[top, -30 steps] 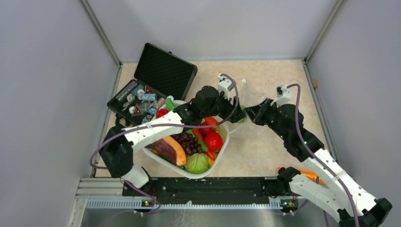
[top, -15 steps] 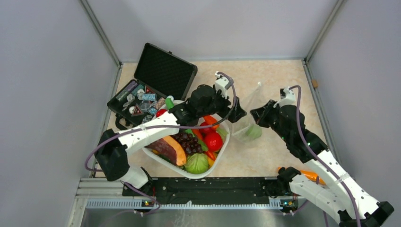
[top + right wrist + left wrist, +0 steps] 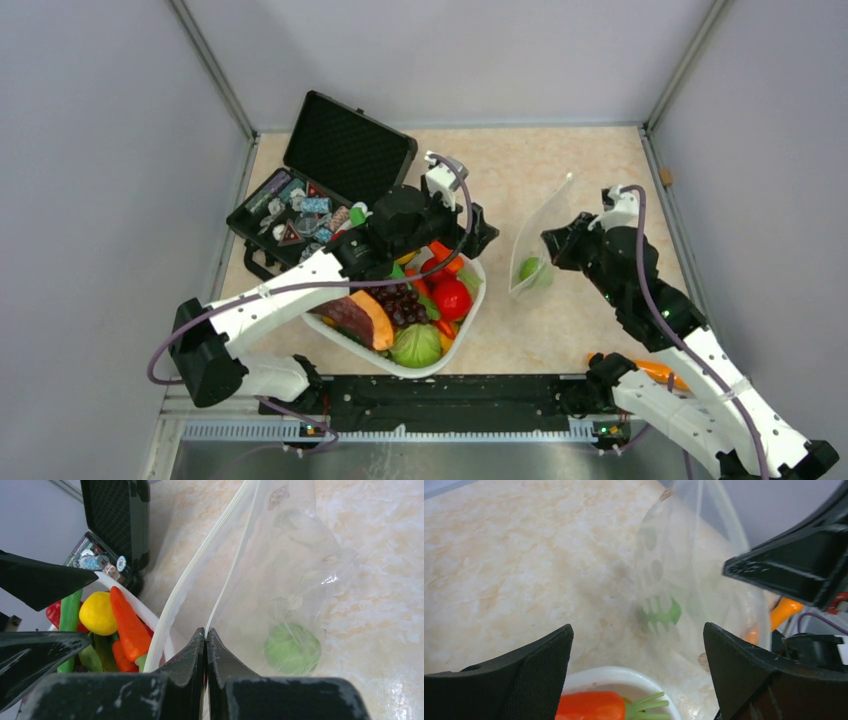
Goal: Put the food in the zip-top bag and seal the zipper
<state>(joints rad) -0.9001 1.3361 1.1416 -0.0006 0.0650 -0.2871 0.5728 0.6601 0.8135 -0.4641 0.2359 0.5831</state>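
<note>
Top external view: the zip-top bag (image 3: 540, 240) hangs at 2 o'clock from the white basket (image 3: 470, 305), with one small green piece (image 3: 530, 268) resting in its bottom.

The right gripper (image 3: 206, 632) is clamped tight on the bag's mouth edge, right at the zipper (image 3: 200, 565).

The left gripper (image 3: 638, 627) hovers over the basket's far rim, jaws spread wide and holding nothing, with an orange carrot (image 3: 591, 706) below them.

The step in hand looks like fetching the next piece. The left arm should drop toward 6 o'clock, take a small item such as the red tomato piece (image 3: 452, 298) across its middle, and carry it to the mouth. Only one lip is held, so the opening looks narrow and entry should be slow.
</note>
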